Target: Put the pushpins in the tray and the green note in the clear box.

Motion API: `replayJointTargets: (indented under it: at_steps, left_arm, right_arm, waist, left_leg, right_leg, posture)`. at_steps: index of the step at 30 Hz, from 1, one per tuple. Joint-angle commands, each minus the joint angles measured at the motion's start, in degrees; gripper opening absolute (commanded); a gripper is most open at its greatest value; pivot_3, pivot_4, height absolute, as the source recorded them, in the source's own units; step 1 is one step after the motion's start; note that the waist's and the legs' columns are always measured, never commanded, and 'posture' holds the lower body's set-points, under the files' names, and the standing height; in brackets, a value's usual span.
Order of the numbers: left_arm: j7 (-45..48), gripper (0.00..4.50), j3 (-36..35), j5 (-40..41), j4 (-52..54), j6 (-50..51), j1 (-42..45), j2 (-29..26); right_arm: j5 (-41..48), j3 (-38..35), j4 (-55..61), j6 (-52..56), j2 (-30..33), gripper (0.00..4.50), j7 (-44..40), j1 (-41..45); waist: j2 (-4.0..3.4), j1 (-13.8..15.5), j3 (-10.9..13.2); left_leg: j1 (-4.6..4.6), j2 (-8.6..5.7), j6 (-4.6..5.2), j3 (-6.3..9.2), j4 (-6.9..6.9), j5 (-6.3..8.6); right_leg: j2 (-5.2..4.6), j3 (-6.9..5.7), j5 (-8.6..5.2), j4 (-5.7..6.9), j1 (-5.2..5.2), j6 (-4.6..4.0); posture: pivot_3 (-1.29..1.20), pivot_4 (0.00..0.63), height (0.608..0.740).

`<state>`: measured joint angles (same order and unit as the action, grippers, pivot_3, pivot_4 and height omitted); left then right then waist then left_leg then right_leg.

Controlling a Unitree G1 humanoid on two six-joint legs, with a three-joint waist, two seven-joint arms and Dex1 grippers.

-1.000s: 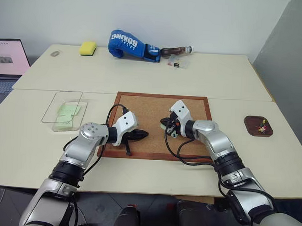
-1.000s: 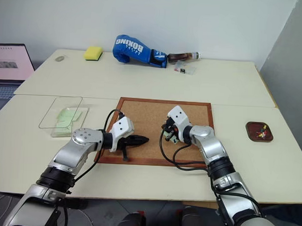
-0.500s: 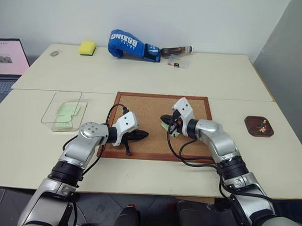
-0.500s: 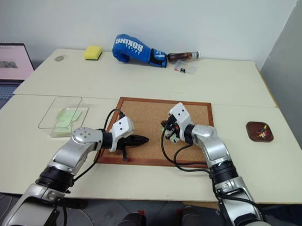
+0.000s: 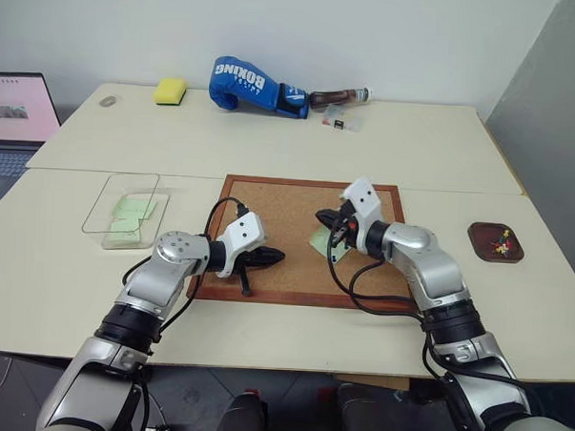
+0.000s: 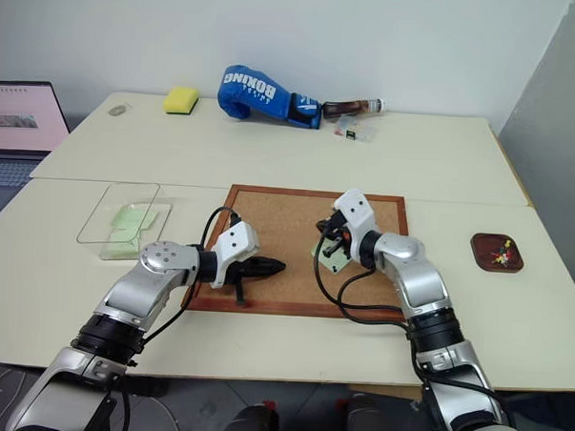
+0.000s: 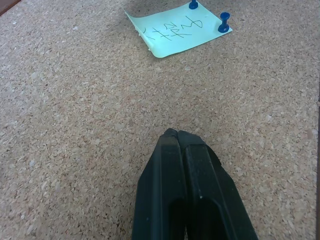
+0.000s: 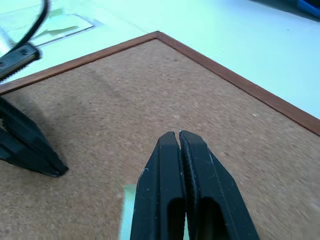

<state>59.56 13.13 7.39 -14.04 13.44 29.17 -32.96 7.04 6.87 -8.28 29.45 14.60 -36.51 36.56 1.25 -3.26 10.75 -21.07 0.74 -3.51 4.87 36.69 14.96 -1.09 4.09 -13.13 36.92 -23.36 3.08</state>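
Note:
The green note (image 7: pixel 175 30), with handwriting on it, lies on the corkboard (image 5: pixel 278 210). Two pushpins (image 7: pixel 224 22) with dark blue-green heads stand in its near edge. In the head views the note (image 5: pixel 320 242) sits just below my right gripper (image 5: pixel 323 218), which hovers above it, shut, with nothing visible between its fingers (image 8: pixel 165 150). My left gripper (image 5: pixel 278 256) is shut too, low over the board's near left part and pointing toward the note. At the far right is the tray (image 5: pixel 479 245), a small dark brown dish. To the left of the board stands the clear box (image 5: pixel 95 210).
Red and yellow pins lie in the tray, and pale green slips lie in the clear box. At the table's back are a blue boxing glove (image 5: pixel 244 83), a yellow sponge (image 5: pixel 169 91), a bottle (image 5: pixel 340 96) and a small clear case (image 5: pixel 341 120). A laptop (image 5: pixel 15 118) sits far left.
My right gripper has risen and drawn right, off the note, so more of the note shows beneath it. The left gripper has stayed put.

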Motion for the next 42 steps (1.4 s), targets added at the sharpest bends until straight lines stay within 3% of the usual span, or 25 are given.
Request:
replayJointTargets:
  at_steps: [1,9,17,37,42]
  left_arm:
    - [-0.02,0.0,1.6,-2.37,-1.03,1.9,-2.22,-0.75]
    - [0.37,0.0,2.1,-2.52,-0.57,1.73,-3.23,-0.86]
    - [0.59,0.0,2.41,-2.64,-2.57,0.52,-1.58,0.15]
    - [1.05,0.0,2.31,-3.19,-0.54,0.95,-3.12,0.3]
    - [1.12,0.0,2.37,-3.25,-0.76,0.84,-2.58,0.36]
  right_arm:
    - [0.62,-7.16,7.47,3.54,4.67,0.03,4.17,-2.73]
    - [0.13,-21.61,15.06,7.71,15.87,0.03,10.25,-12.61]
    - [2.52,-31.6,5.78,7.13,21.16,0.03,12.83,-15.95]
    - [4.07,-27.63,-21.52,-5.75,22.61,0.03,10.14,-5.46]
    - [3.67,-27.14,-25.15,-8.5,22.99,1.03,10.83,-3.52]
  waist:
    - [0.0,0.01,0.0]
    - [0.0,0.0,0.0]
    - [0.0,-0.02,0.0]
    - [-0.05,-0.02,-0.03]
    - [-0.06,0.01,-0.03]
  left_leg:
    - [0.0,0.0,0.0,-0.01,0.0,0.0]
    - [0.0,0.0,-0.01,-0.04,-0.21,0.01]
    - [0.07,-0.01,0.0,-0.13,-0.24,0.01]
    - [0.09,-0.05,0.01,-0.15,-0.27,0.01]
    - [0.08,-0.05,0.01,-0.15,-0.28,0.01]
  right_leg:
    - [0.0,0.0,0.0,-0.01,0.0,0.0]
    - [-0.01,0.02,-0.07,-0.07,-0.06,-0.02]
    - [-0.04,0.07,-0.11,-0.1,-0.02,-0.02]
    - [-0.05,0.1,-0.13,-0.17,0.07,0.03]
    - [-0.05,0.1,-0.13,-0.18,0.07,0.03]
  posture:
    - [0.0,0.15,0.74]
    - [0.0,0.15,0.74]
    - [0.0,0.15,0.74]
    - [0.0,0.15,0.74]
    - [0.0,0.15,0.74]
